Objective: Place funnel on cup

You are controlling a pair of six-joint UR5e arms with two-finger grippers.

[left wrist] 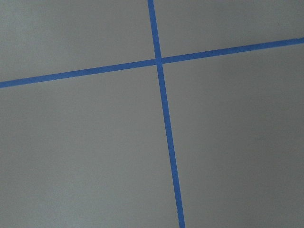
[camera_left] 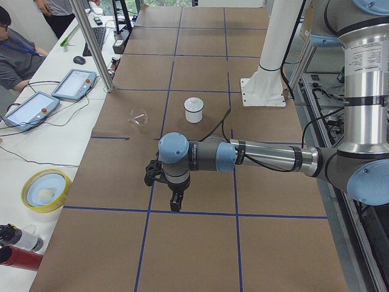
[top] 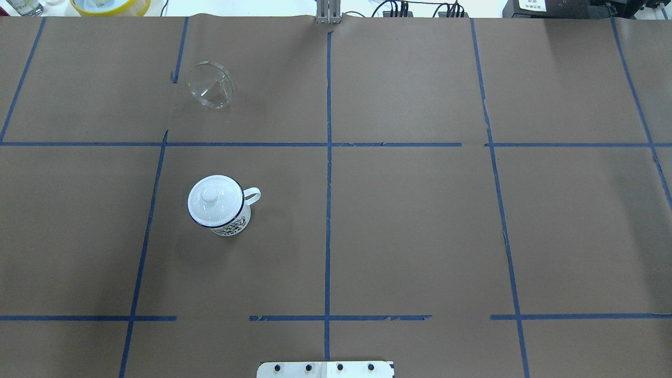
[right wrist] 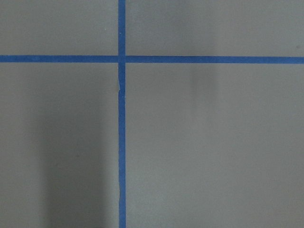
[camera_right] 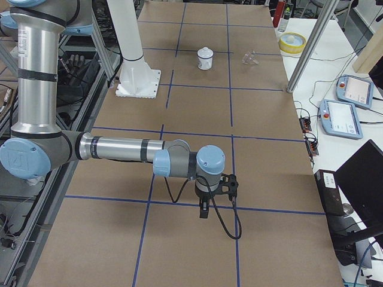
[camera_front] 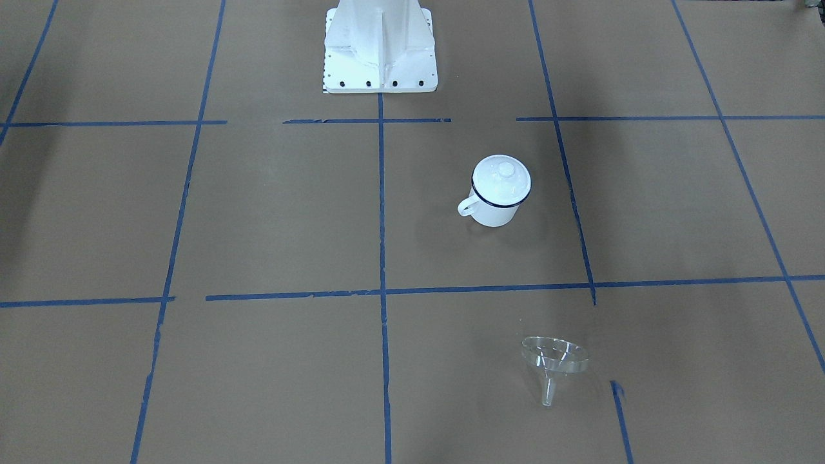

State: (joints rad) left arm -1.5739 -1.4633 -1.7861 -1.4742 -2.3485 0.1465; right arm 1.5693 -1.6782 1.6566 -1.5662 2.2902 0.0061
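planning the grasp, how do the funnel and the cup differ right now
The funnel is clear; the cup is opaque white with a dark rim. The funnel lies tipped on its side, while the cup stands upright. The funnel's mouth is open, but the cup's is covered by a white lid. Both sit on the brown table, on the robot's left half, apart from each other.

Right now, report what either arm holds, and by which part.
Nothing is held: the funnel lies free on the table, and the lidded enamel mug stands apart, untouched.
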